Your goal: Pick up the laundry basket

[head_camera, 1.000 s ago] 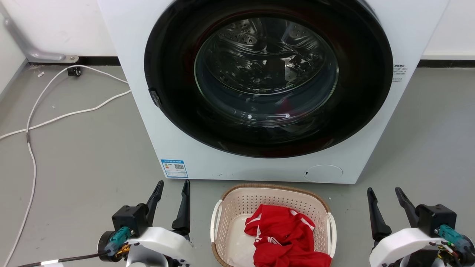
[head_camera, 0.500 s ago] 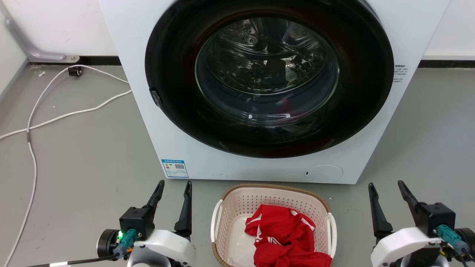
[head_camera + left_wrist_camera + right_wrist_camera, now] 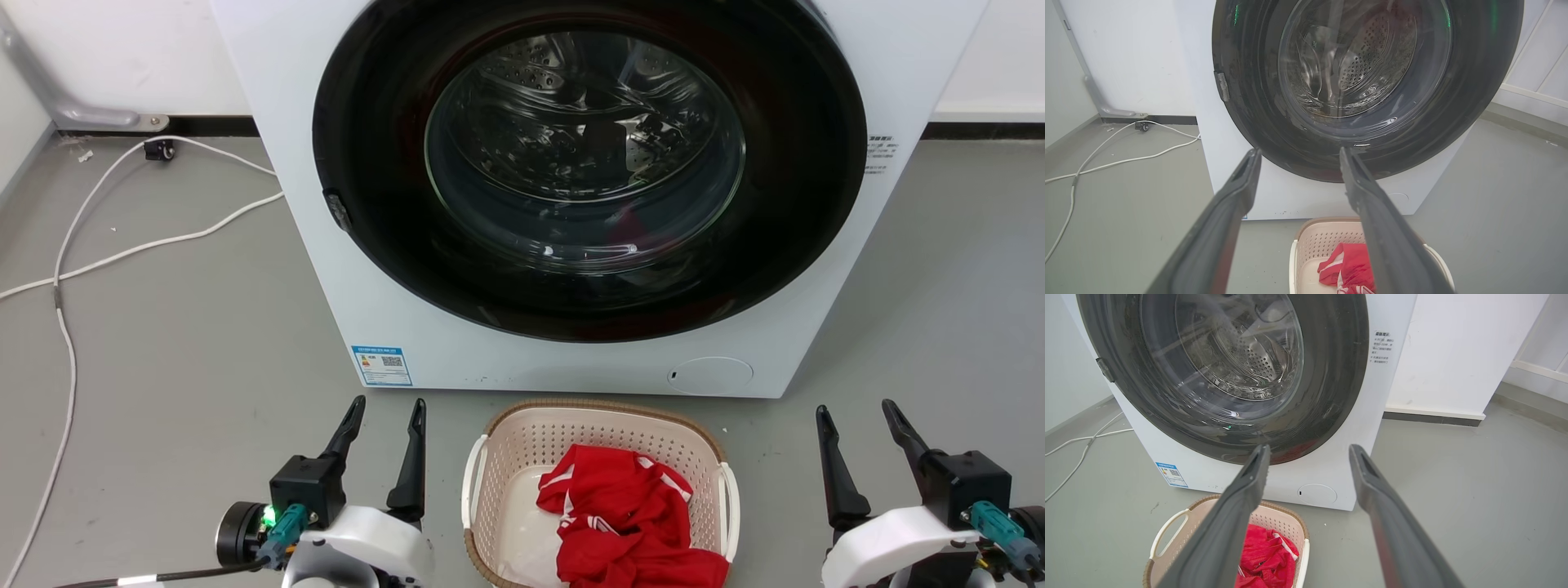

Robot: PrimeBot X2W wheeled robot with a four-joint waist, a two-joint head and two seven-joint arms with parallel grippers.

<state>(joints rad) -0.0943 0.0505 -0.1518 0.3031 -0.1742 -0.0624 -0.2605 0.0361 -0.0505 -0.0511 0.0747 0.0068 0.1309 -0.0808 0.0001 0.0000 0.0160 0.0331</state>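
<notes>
Both of my end effectors have crept a little over the last second. The left end effector (image 3: 387, 400) has rolled at the wrist and sunk slightly, while the right end effector (image 3: 854, 405) has risen slightly. My head camera has shifted a touch too, so the washing machine (image 3: 490, 359) sits marginally higher in its view.

The laundry basket (image 3: 522, 445) rests on the floor (image 3: 204, 367) just in front of the machine, between my two arms, with a red garment (image 3: 629, 514) heaped inside. I touch it nowhere. Both end effectors are spread wide with nothing between their fingers.

I judge the step in hand to be the approach. To do it well, I should lower both arms together and turn them inward, so each one meets a white side handle: the left handle (image 3: 471, 482) and the right handle (image 3: 729, 498). I should close on both at the same time and lift level, so the basket does not tip and shed the garment. The machine's front stands close behind the basket, so reaching forward calls for care.

My forearms sit low on either side of the basket, fingers pointing forward at the machine. The left is nearer the basket than the right. In both wrist views the basket lies below my fingers rather than between them.
</notes>
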